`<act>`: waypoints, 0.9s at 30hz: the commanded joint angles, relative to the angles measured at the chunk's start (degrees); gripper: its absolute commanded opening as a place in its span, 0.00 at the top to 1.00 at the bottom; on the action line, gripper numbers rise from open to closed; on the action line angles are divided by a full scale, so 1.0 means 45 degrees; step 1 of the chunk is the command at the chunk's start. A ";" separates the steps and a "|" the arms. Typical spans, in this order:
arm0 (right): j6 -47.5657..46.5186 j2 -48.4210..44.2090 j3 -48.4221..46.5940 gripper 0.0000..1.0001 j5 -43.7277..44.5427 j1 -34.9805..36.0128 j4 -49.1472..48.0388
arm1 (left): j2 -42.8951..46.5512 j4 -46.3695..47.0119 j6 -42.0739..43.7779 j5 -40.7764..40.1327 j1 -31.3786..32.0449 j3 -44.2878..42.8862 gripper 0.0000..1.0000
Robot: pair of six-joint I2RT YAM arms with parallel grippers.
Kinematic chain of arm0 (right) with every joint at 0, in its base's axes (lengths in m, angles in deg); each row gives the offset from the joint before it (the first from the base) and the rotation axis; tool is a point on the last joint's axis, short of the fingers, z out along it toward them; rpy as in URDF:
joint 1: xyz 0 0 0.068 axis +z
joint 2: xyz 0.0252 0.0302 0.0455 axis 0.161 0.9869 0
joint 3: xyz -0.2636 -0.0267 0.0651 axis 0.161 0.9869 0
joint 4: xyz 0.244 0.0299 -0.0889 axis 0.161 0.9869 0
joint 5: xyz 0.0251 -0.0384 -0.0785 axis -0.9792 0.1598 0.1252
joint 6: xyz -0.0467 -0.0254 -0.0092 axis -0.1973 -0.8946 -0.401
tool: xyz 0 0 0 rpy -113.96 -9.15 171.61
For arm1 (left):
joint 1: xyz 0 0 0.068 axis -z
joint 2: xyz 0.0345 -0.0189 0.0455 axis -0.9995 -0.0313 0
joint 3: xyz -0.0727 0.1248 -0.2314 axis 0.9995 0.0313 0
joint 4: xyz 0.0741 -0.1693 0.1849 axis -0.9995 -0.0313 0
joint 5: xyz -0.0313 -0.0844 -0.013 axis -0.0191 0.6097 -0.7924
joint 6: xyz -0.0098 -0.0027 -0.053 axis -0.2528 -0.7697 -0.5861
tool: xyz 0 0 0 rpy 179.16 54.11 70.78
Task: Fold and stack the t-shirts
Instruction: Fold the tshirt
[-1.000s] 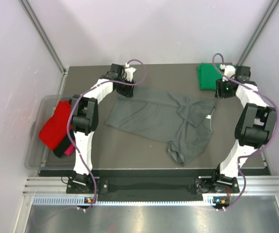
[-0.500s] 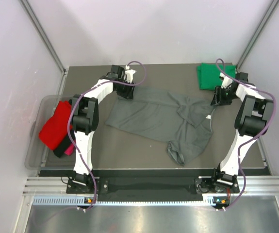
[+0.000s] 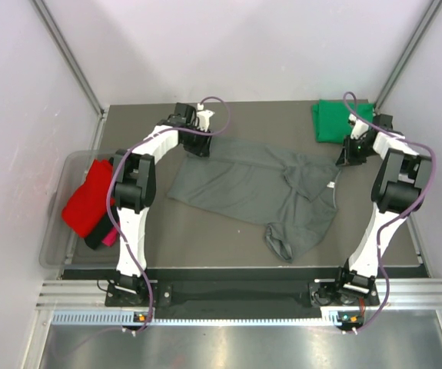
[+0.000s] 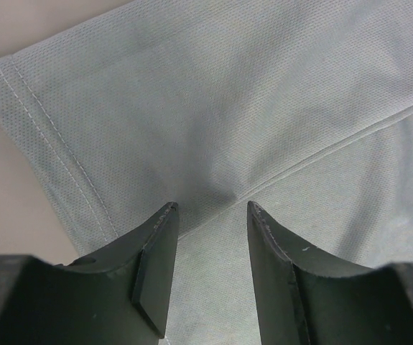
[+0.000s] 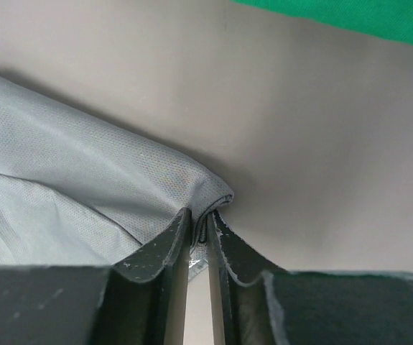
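A dark grey t-shirt (image 3: 259, 188) lies rumpled across the middle of the table. My left gripper (image 3: 197, 146) is open over the shirt's far left corner; in the left wrist view its fingers (image 4: 156, 266) straddle a seam of the grey cloth (image 4: 213, 108). My right gripper (image 3: 345, 157) is shut on the shirt's far right edge; in the right wrist view the jaws pinch a fold of grey cloth (image 5: 120, 172). A folded bright green t-shirt (image 3: 334, 121) lies at the far right, and its edge also shows in the right wrist view (image 5: 350, 14).
A clear plastic tub (image 3: 59, 231) at the left table edge holds a red t-shirt (image 3: 90, 196), with black and magenta-pink cloth (image 3: 107, 237) under it. White walls and metal posts close in the table.
My right gripper has moved from beside the green shirt down to the grey shirt's far right edge and closed on it. The left gripper has stayed at the far left corner.
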 commanded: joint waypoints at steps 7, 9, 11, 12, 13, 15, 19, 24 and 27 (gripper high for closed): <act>0.0731 0.0994 -0.0970 0.85 0.0401 -0.0301 -0.0520 | -0.1300 -0.0438 0.0210 -0.0311 -0.0254 -0.1691 0.52; 0.0829 0.1111 -0.1205 0.85 0.0381 -0.0301 -0.0558 | -0.1516 -0.0458 0.0210 -0.0312 -0.0254 -0.2140 0.52; 0.0888 0.1209 -0.1478 0.85 0.0342 -0.0301 -0.0520 | -0.1750 -0.0477 0.0268 -0.0467 -0.0254 -0.2530 0.52; 0.0946 0.1326 -0.1576 0.85 0.0342 -0.0301 -0.0462 | -0.1828 -0.0458 0.0269 -0.0526 -0.0254 -0.2648 0.52; 0.0946 0.1404 -0.1674 0.85 0.0323 -0.0301 -0.0403 | -0.1965 -0.0458 0.0346 -0.0584 -0.0254 -0.2882 0.52; 0.0985 0.1483 -0.1889 0.84 0.0264 -0.0301 -0.0324 | -0.2199 -0.0594 0.0444 -0.0741 -0.0254 -0.3214 0.52; 0.0908 0.1425 -0.1909 0.78 0.0206 -0.0301 -0.0363 | -0.2026 -0.0439 0.0542 -0.0936 -0.0254 -0.3197 0.53; 0.0790 0.0079 -0.1187 0.65 0.0186 -0.0301 -0.0988 | -0.0410 0.0495 0.0523 -0.1948 -0.0137 -0.2904 0.53; 0.0673 -0.1070 -0.0933 0.58 0.0536 -0.0320 -0.1125 | 0.0724 0.0889 0.0387 -0.2516 -0.0039 -0.2961 0.51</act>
